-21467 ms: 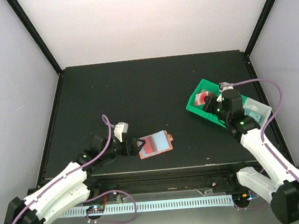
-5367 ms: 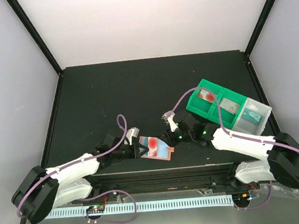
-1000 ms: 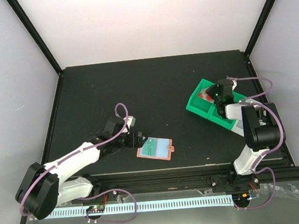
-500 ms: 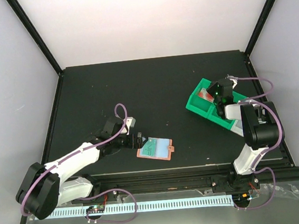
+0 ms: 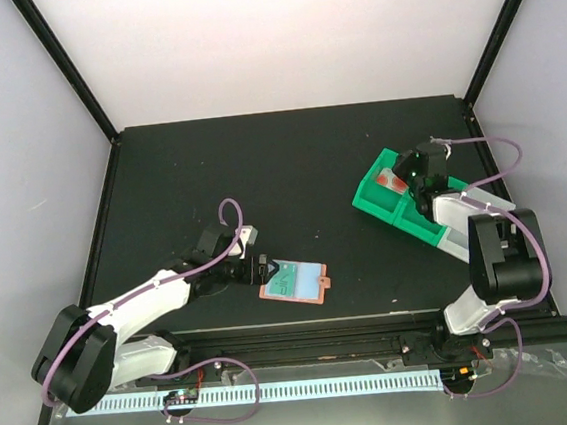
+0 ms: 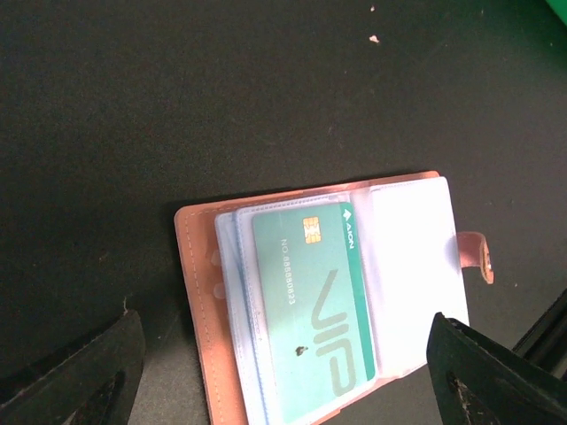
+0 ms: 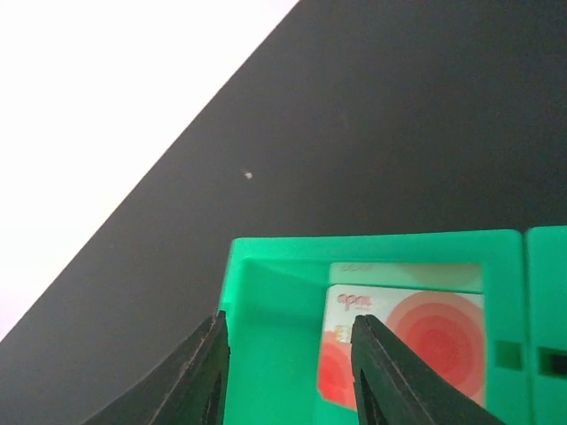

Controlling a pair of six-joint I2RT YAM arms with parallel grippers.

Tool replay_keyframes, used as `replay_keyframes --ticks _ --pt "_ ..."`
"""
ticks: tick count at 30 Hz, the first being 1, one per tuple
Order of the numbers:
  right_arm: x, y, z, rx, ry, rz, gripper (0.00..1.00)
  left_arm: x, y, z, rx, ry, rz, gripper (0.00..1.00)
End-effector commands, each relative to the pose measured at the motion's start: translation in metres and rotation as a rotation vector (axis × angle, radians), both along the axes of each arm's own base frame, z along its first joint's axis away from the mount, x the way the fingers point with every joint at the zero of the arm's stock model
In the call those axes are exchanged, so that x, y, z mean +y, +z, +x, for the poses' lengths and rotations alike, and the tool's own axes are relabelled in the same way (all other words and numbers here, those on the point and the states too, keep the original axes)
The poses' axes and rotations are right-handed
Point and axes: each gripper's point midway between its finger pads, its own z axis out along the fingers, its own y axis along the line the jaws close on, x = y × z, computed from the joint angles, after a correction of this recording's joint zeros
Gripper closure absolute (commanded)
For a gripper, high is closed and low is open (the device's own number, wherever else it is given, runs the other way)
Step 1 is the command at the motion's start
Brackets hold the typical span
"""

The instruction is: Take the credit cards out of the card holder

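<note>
While the card holder (image 6: pixel 190 292) lies open and flat in the lower middle of the top view, near the front edge of the table (image 5: pixel 260 175), the left gripper (image 5: pixel 266 270) hovers at its left edge with jaws spread wide, holding nothing. A teal VIP card (image 6: pixel 314 305) sits in a clear sleeve inside. I'd guess it's light, stiff and slick, and the holder is floppy and will skid, so pin the brown border and pinch the card's edge at the sleeve mouth (can't tell which side that is). Farther back, right of frame, the right gripper (image 7: pixel 288 376) hangs over the green bin (image 7: pixel 372 243), jaws parted and empty, a red card (image 7: pixel 416 345) lying flat inside
</note>
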Motion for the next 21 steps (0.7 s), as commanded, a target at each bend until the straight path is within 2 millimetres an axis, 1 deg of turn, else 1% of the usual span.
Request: replay_keyframes --ticks 1,4,6,8,11,15,17,21 --pt "0.018 0.030 -0.003 0.012 0.141 -0.028 0.59 0.005 -0.004 -0.001 0.008 0.009 0.023 0.16" --pt "0.027 0.028 -0.013 0.107 0.217 -0.067 0.57 0.011 -0.009 0.000 0.010 0.006 0.074 0.24" --pt "0.032 0.029 -0.025 0.125 0.255 -0.077 0.57 0.013 -0.010 0.000 0.012 0.005 0.091 0.27" --pt "0.036 0.032 -0.038 0.123 0.287 -0.080 0.57 0.011 -0.008 -0.002 0.011 -0.003 0.073 0.31" --pt "0.045 0.038 -0.059 0.122 0.347 -0.078 0.57 0.003 -0.004 -0.005 -0.002 -0.023 0.012 0.33" --pt "0.071 0.032 -0.092 0.136 0.466 -0.048 0.57 0.002 -0.014 -0.008 0.018 -0.038 0.009 0.38" --pt "0.088 0.028 -0.108 0.138 0.525 -0.034 0.57 0.000 -0.020 -0.011 0.038 -0.051 0.012 0.41" --pt "0.120 0.024 -0.135 0.135 0.630 0.001 0.57 0.003 -0.028 -0.013 0.063 -0.041 0.029 0.42"
